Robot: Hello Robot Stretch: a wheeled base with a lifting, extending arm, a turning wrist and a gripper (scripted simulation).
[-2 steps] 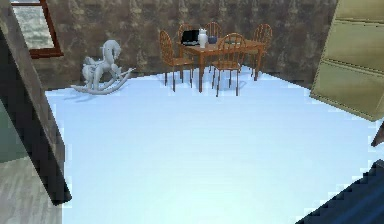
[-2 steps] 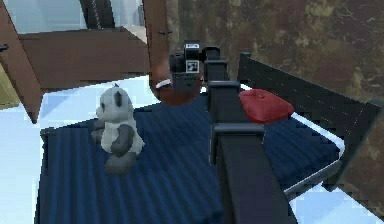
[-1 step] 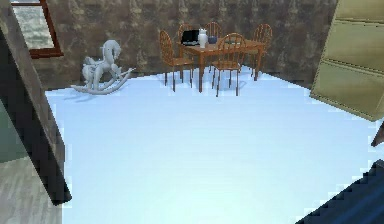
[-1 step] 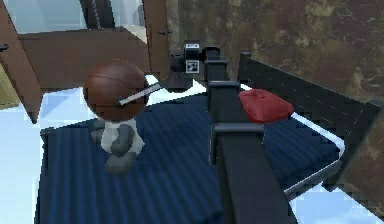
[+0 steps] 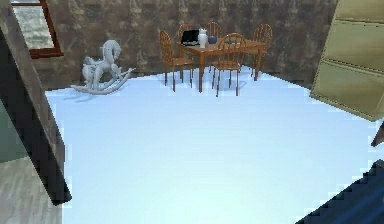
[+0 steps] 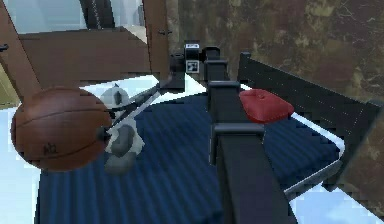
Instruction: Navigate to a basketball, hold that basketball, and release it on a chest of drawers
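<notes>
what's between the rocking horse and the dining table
In the forward view, wooden chairs stand around the dining table; from the left-hand one to the rocking horse is bare pale floor.

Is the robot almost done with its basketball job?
About halfway. Done: it found the basketball, which hangs at the gripper, clear of the blue bed, so it looks held. In hand: carrying it. Left: driving to the tall drawers at the forward view's right and letting the ball go on top.
</notes>
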